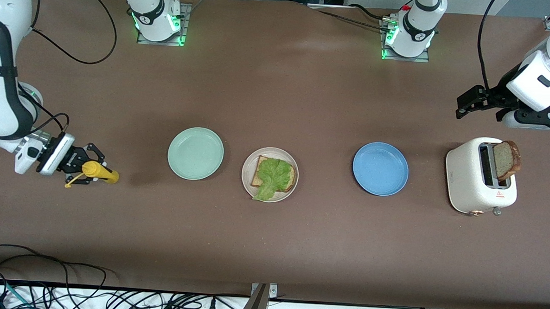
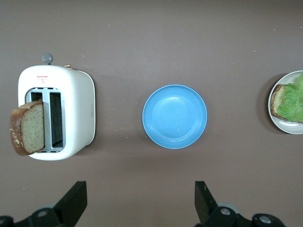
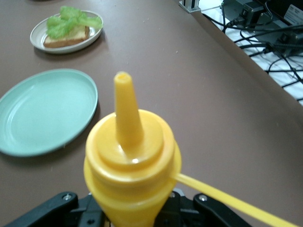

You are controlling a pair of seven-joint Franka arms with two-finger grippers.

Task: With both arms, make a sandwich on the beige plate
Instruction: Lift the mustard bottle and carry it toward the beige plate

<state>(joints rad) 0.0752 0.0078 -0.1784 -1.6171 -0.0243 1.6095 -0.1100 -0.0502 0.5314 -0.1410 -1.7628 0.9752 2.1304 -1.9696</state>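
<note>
The yellow squeeze bottle is pinched by the right tool; sauce could be squeezed out early by excess pressure; the left tool is spread, waiting over the worktop.

Surface is looking matt brown, faintly grainy. Beige plate, mint plate and blue plate are showing a smooth low sheen, possibly plastic. Yellow bottle is reading as glossy plastic. Toaster is showing smooth off-white casing. Bread is looking porous; lettuce crinkled.
</note>
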